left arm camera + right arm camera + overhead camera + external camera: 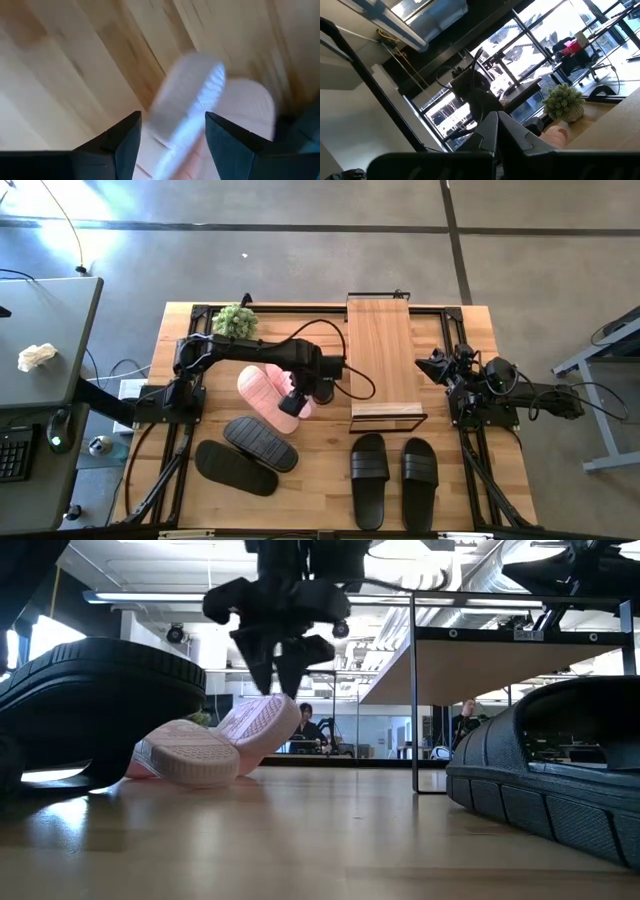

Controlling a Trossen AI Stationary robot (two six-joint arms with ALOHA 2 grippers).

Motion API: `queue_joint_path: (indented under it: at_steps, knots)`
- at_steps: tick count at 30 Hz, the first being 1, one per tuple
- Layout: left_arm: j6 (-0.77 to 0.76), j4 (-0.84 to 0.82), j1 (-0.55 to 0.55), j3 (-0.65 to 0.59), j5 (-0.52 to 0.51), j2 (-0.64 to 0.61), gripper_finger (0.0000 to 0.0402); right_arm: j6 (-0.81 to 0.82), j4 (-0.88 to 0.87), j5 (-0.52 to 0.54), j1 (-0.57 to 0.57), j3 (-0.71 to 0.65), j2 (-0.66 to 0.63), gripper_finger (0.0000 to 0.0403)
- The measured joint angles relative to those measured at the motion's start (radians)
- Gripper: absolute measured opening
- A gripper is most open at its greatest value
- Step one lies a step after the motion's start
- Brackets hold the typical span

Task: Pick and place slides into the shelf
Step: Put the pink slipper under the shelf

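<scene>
A: While the right gripper [432,366] sits just right of the shelf with its fingers pressed together, we've got the left gripper [296,397] mid-frame over the pink slides [272,391].

B: Jaws?

A: Spread apart, straddling the edge of the tilted pink slide [262,727], which leans on its mate [186,753]. Can't tell if they touch it.

B: The rest?

A: We see two black pairs, lower left [247,453] and lower centre [393,477]. The shelf [381,362] is upper centre, top bare.
</scene>
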Motion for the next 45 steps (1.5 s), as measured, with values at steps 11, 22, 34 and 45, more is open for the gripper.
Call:
queue_joint_path:
  at_steps: [11,22,34,45]
  knots:
    - [0.032,0.020,0.000,0.001,0.001,0.043,0.0205,-0.007,-0.010,0.000,0.000,0.000,0.000,0.0000]
    - [0.026,0.012,0.000,0.001,-0.011,0.055,0.0198,-0.007,-0.014,0.000,0.000,0.000,0.000,0.0000]
    - [0.024,0.011,0.000,0.001,-0.025,0.055,0.0048,-0.007,-0.014,0.001,0.000,0.000,0.000,0.0000]
    - [-0.097,-0.159,-0.078,0.109,-0.278,0.047,0.0038,-0.007,-0.015,0.003,0.000,0.000,0.000,0.0000]
